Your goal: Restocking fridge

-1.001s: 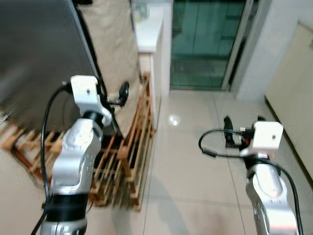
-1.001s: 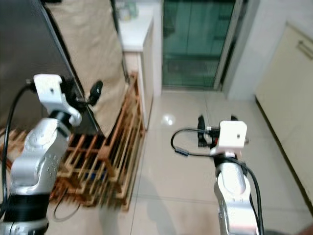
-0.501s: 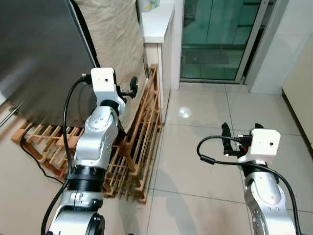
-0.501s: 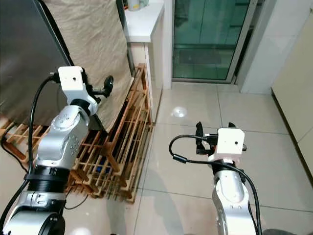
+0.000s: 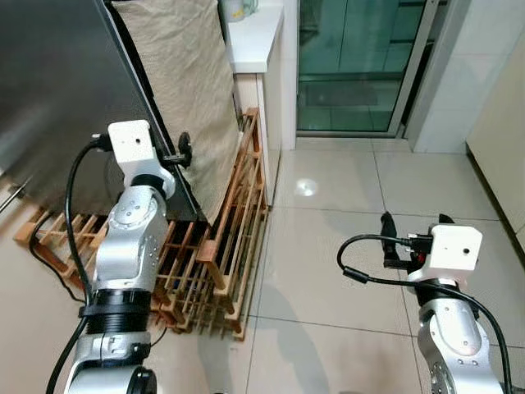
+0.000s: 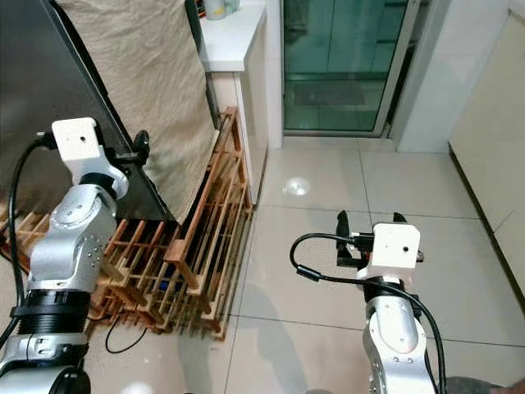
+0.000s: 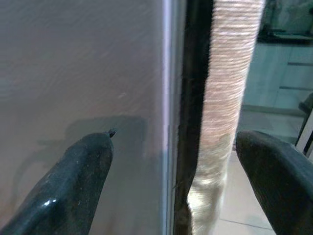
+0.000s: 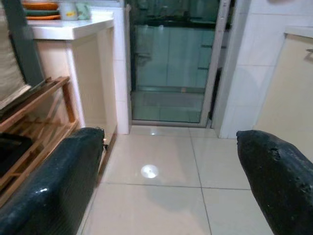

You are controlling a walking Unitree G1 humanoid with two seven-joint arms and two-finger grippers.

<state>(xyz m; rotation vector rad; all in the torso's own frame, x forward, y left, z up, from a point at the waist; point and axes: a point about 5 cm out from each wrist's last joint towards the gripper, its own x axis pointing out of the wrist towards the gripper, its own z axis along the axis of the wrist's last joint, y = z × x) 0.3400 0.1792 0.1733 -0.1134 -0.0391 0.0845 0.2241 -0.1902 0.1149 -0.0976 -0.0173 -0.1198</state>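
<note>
My left gripper [image 7: 171,161] gapes wide astride the fridge door [image 5: 57,90] edge — ready to pull it — while my right gripper [image 8: 171,186], also spread, waits.

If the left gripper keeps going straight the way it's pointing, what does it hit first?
Probably the front corner edge of the tall dark steel fridge: the left gripper, jaws open, straddles it, with the beige woven cloth alongside. Depth is unclear.

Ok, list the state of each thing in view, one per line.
fridge door: shut, steel front facing the room
left gripper: open, fingers astride the door's edge
right gripper: open, holding nothing, above the floor
glass door: shut
wooden rack: leaning against the fridge's side
</note>
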